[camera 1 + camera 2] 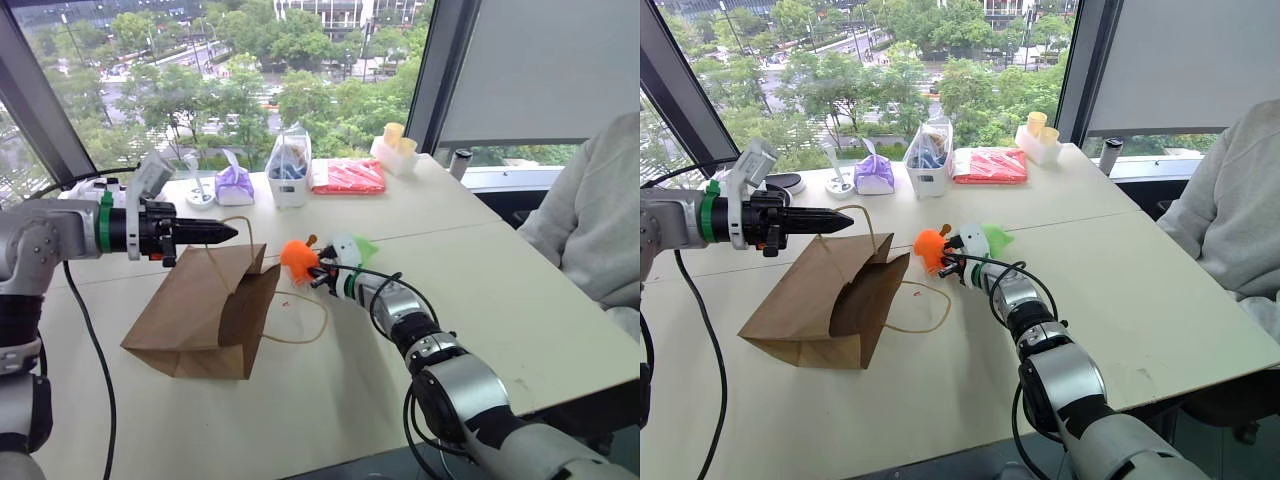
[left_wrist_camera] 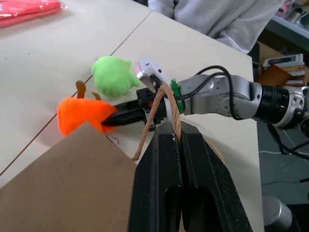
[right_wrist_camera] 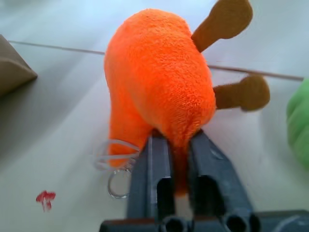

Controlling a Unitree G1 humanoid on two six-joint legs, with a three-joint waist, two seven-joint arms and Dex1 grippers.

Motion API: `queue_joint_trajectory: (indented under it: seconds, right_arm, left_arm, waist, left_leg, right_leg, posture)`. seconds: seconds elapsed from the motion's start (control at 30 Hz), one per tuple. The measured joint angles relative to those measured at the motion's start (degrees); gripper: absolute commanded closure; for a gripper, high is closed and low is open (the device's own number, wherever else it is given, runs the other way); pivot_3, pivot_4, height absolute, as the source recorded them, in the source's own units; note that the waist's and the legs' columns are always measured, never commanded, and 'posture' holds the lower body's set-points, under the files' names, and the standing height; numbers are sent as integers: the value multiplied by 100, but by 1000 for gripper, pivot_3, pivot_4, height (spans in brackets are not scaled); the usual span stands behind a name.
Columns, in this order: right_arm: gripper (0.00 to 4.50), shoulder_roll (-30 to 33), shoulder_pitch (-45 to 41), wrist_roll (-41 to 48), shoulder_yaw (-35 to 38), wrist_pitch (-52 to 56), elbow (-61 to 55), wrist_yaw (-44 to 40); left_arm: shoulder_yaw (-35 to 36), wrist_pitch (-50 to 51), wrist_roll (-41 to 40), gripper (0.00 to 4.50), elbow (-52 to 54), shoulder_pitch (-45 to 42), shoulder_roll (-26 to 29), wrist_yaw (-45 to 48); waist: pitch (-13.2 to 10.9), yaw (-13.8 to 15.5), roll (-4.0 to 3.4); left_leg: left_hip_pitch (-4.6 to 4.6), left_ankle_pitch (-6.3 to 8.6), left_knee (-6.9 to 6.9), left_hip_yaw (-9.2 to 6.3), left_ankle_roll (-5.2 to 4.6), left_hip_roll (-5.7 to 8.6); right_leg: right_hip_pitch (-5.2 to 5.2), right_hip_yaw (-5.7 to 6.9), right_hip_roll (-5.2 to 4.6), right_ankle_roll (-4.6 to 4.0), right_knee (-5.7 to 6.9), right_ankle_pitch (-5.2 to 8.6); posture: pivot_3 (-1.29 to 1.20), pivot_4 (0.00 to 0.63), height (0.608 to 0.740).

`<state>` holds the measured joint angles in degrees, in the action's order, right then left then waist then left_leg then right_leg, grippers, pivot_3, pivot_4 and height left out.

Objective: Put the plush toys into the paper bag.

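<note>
The brown paper bag (image 1: 205, 310) lies on the table with its mouth facing the toys. My left gripper (image 1: 215, 233) is shut on the bag's upper loop handle (image 2: 157, 104) and holds it up above the mouth. The other handle (image 1: 300, 325) lies loose on the table. Just right of the bag's mouth is the orange plush toy (image 1: 297, 257), and my right gripper (image 3: 174, 137) is shut on its lower end. The light green plush toy (image 1: 362, 247) lies right behind my right gripper, on the table.
At the table's far side stand a purple pouch (image 1: 234, 185), a clear plastic bag (image 1: 289, 165) of items, a red packet (image 1: 347, 176) and yellow cups (image 1: 395, 148). A person's grey sleeve (image 1: 590, 220) is at the right edge. A small red mark (image 3: 45, 198) is on the tabletop.
</note>
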<state>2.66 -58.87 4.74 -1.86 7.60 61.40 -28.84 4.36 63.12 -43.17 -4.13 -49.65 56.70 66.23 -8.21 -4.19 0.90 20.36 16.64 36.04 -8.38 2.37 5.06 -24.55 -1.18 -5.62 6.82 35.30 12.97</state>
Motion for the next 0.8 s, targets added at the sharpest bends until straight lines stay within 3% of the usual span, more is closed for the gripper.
queue_joint_trajectory:
  seconds: [0.13, 0.33, 0.5, 0.57, 0.8]
  right_arm:
    - [4434, 173, 191, 143, 112, -122, -844, -295]
    - [4434, 874, 1102, 572, 108, 692, -3410, -1006]
    - [4434, 2658, 2316, 797, -369, 1590, -5817, -2411]
    - [4434, 2948, 2428, 754, -549, 1644, -6265, -2690]
    - [4434, 2704, 2393, 759, -1161, 1831, -6707, -2874]
  left_arm:
    - [-4, -6, 5, 4500, 3, 14, -76, -4]
    - [-43, -116, 41, 4500, 3, 13, -189, 16]
    - [-129, -134, 80, 4500, -92, -88, -259, 137]
    - [-150, -146, 126, 4500, -160, -157, -295, 169]
    - [-287, -232, 195, 4500, -175, -298, -407, 241]
  waist:
    - [0, 9, 0]
    - [1, 19, 1]
    - [1, 106, 2]
    - [2, 59, 4]
    - [3, 54, 6]
  left_leg:
    - [2, 0, 2, -1, 0, 0]
    - [3, 1, 3, -1, -2, 1]
    - [5, 11, 14, 19, -20, 11]
    - [-3, 12, 14, 40, -21, 5]
    - [-11, 11, 20, 41, -19, -6]
  right_leg:
    - [0, 0, 0, 2, 0, -1]
    - [0, 0, 0, 3, 0, -2]
    - [4, 1, 0, 4, -7, -1]
    - [5, 1, 1, 5, -11, -1]
    - [5, 0, 2, 4, -10, -1]
  posture:
    - [0, 150, 740]
    - [0, 150, 740]
    - [0, 150, 740]
    - [0, 150, 740]
    - [0, 150, 740]
